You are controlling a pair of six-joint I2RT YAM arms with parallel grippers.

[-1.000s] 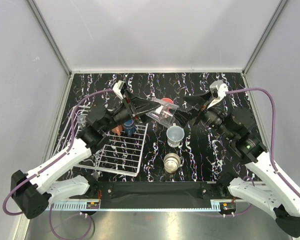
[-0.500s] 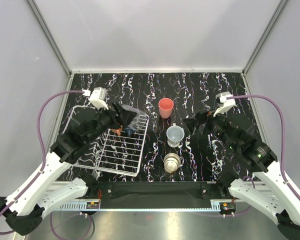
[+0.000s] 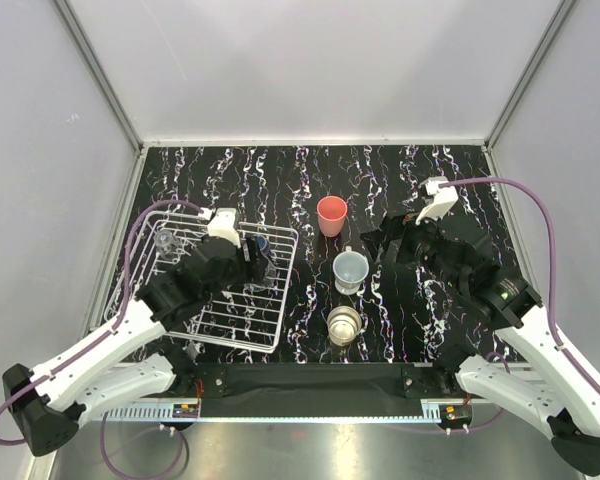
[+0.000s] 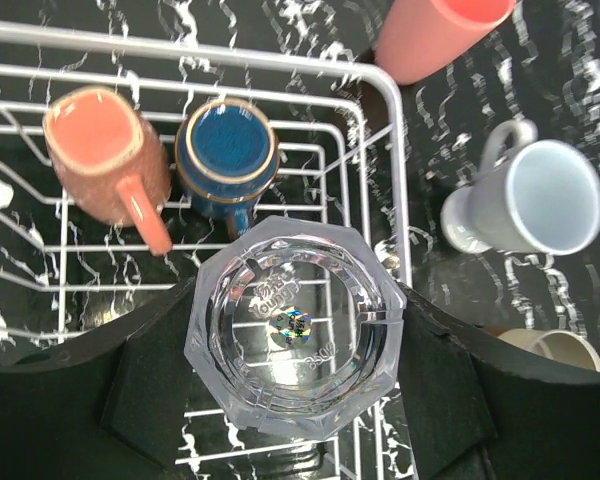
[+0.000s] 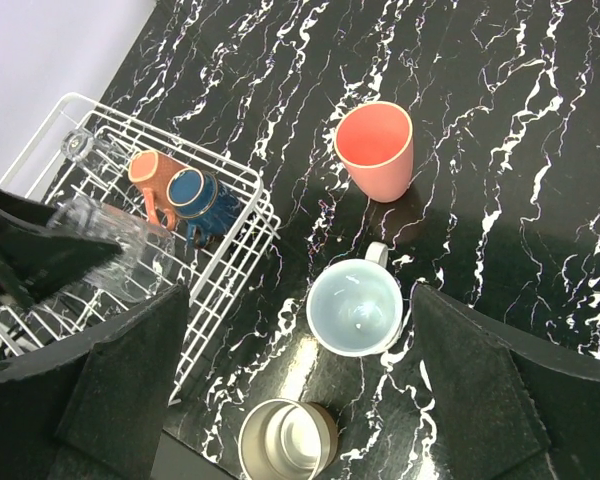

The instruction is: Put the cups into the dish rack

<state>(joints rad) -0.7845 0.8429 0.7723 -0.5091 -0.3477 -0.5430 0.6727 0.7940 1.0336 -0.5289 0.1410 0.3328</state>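
Note:
My left gripper (image 4: 295, 330) is shut on a clear glass (image 4: 295, 325), upside down, over the near right part of the white dish rack (image 4: 390, 150). Beyond the glass, a salmon mug (image 4: 105, 150) and a dark blue cup (image 4: 225, 150) lie in the rack. Another clear glass (image 3: 165, 240) stands in the rack's far left corner. On the table right of the rack are a coral-red tumbler (image 3: 331, 214), a pale blue-white mug (image 3: 350, 271) and a silver cup (image 3: 344, 324). My right gripper (image 5: 300, 340) hangs open and holds nothing, above the pale mug (image 5: 355, 308) and the silver cup (image 5: 288, 440).
The black marbled table is walled by grey panels at the back and both sides. The rack's raised right rim (image 5: 250, 235) lies between the left gripper and the cups on the table. The purple cables (image 3: 535, 200) loop over both arms.
My left arm has carried the clear glass from above the table's middle leftward to over the rack. The right gripper has drawn back a little and stays open.

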